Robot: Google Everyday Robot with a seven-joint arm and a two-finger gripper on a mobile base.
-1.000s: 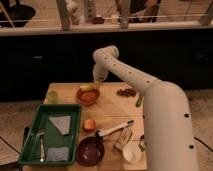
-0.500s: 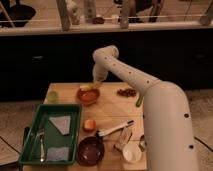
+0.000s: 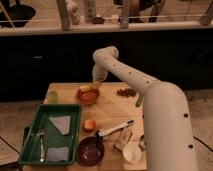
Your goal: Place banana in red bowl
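Observation:
The red bowl [image 3: 88, 96] sits on the wooden table [image 3: 112, 107] at its far middle. A yellowish shape, the banana [image 3: 86, 89], lies at the bowl's far rim, inside or on the edge; I cannot tell which. My gripper [image 3: 96, 80] hangs from the white arm just above and behind the bowl, close to the banana. Whether it touches the banana does not show.
A green tray [image 3: 30, 150] with cloths stands at the front left. A dark maroon bowl [image 3: 90, 150], an orange chunk [image 3: 89, 125], a white utensil [image 3: 115, 129] and a white cup [image 3: 132, 153] lie in front. A dark green vegetable [image 3: 139, 100] lies right.

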